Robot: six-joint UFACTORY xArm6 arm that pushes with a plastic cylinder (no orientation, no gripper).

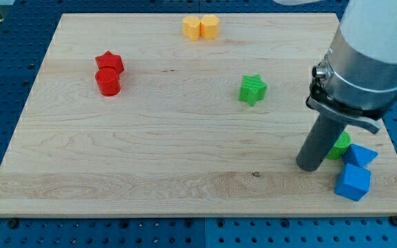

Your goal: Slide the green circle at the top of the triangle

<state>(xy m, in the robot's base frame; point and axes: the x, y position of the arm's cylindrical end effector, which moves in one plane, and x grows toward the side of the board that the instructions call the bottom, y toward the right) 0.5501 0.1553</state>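
The green circle point(340, 145) lies near the view's right edge, mostly hidden behind my rod. The blue triangle point(360, 155) sits just right of and below it, touching or nearly so. My tip point(310, 167) rests on the board at the lower left of the green circle, right beside it. A blue cube point(353, 182) lies directly below the triangle, near the board's bottom right corner.
A green star point(252, 89) sits right of centre. A red star point(109, 63) and a red cylinder point(107, 82) stand together at the upper left. Two yellow blocks point(200, 27) sit side by side at the top edge. The wooden board point(150, 151) ends just right of the blue blocks.
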